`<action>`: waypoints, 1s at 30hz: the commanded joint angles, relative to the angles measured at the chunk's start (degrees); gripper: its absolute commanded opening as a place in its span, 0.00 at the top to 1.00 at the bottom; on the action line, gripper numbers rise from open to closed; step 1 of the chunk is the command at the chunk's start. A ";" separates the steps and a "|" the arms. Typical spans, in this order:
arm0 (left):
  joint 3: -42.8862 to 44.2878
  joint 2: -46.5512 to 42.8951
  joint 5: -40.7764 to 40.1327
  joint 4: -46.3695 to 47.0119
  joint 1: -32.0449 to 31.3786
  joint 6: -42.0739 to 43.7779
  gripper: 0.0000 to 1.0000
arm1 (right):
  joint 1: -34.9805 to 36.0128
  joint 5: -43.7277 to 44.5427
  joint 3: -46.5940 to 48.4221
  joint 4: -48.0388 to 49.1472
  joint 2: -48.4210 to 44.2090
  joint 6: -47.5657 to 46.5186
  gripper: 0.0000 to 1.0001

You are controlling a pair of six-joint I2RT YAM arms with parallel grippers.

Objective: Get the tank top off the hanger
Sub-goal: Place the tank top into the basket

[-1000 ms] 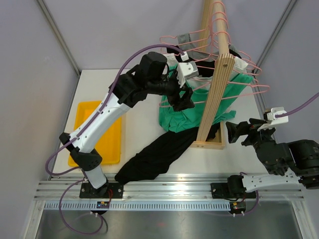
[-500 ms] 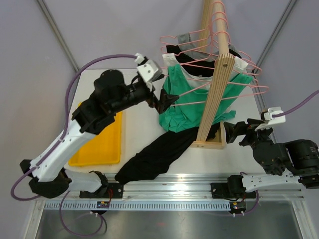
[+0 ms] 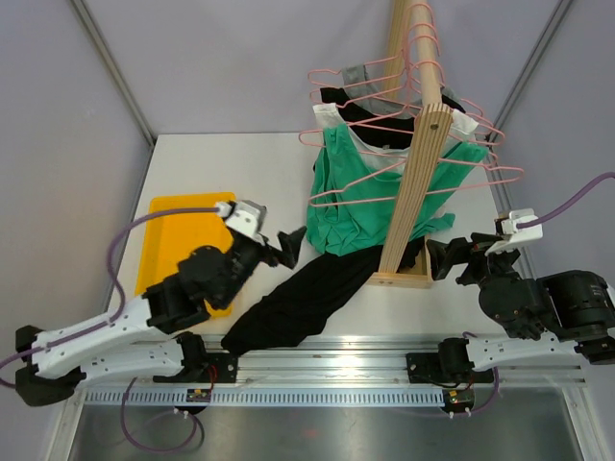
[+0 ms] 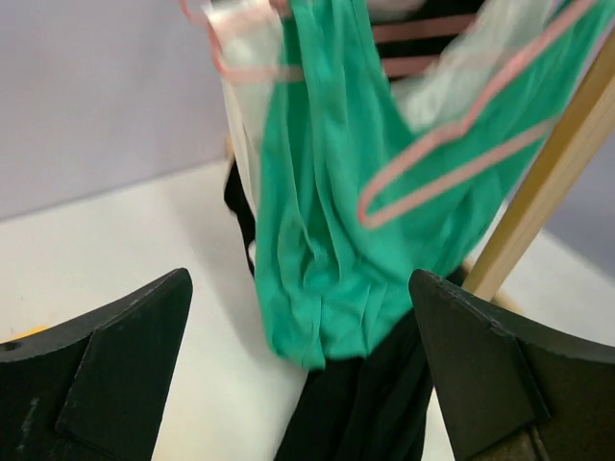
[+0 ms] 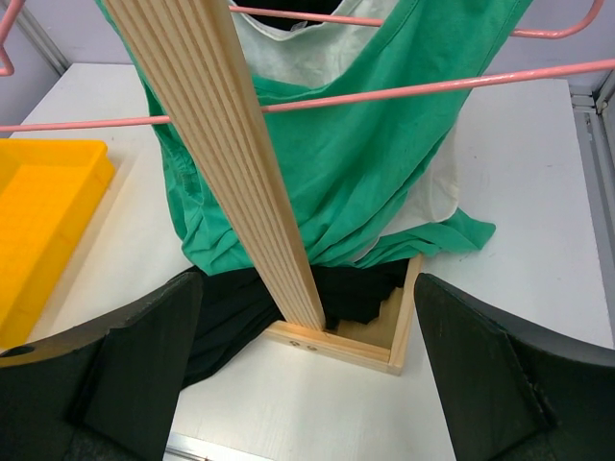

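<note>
A green tank top [image 3: 356, 206] hangs on a pink wire hanger [image 3: 509, 173] on the wooden rack [image 3: 413, 182], and its hem is bunched low near the rack's base. My left gripper [image 3: 285, 248] is open and empty. It hovers high over the table to the left of the tank top [image 4: 327, 192] and does not touch it. My right gripper [image 3: 454, 259] is open and empty to the right of the rack's base, facing the post [image 5: 231, 163] and the green cloth [image 5: 365, 163]. Neither gripper touches the hanger [image 4: 452, 178].
A black garment [image 3: 298, 307] lies on the table, stretched from the rack's base frame [image 3: 413, 279] toward the near edge. More hangers with white and black clothes hang behind the green one. A yellow tray [image 3: 178, 226] sits at the left.
My left arm has pulled away from the green tank top at the rack and dropped toward the near left. Its jaws have opened. The right arm has barely moved.
</note>
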 commanded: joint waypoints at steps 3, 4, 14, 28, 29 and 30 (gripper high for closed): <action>-9.54 2.64 -22.75 10.33 -9.35 -3.56 0.01 | 0.39 0.30 -0.03 -2.09 0.74 4.28 0.00; -10.86 2.64 -23.02 10.76 -10.23 -4.36 0.01 | 0.39 0.39 -0.12 -2.27 0.83 4.37 0.01; -18.69 11.23 -19.35 15.78 -10.94 -10.42 0.01 | 0.39 0.21 -1.70 -2.18 -0.23 5.78 0.01; -26.69 29.18 -9.41 25.88 -10.94 -20.80 0.01 | 0.39 -0.58 -2.58 -3.15 0.21 7.80 0.00; -26.86 29.70 -8.88 26.15 -10.94 -21.24 0.01 | 0.39 -0.58 -2.67 -3.15 0.21 8.15 0.01; -27.13 31.02 -8.61 26.85 -10.94 -21.25 0.01 | 0.39 -0.58 -2.84 -3.15 0.04 8.24 0.00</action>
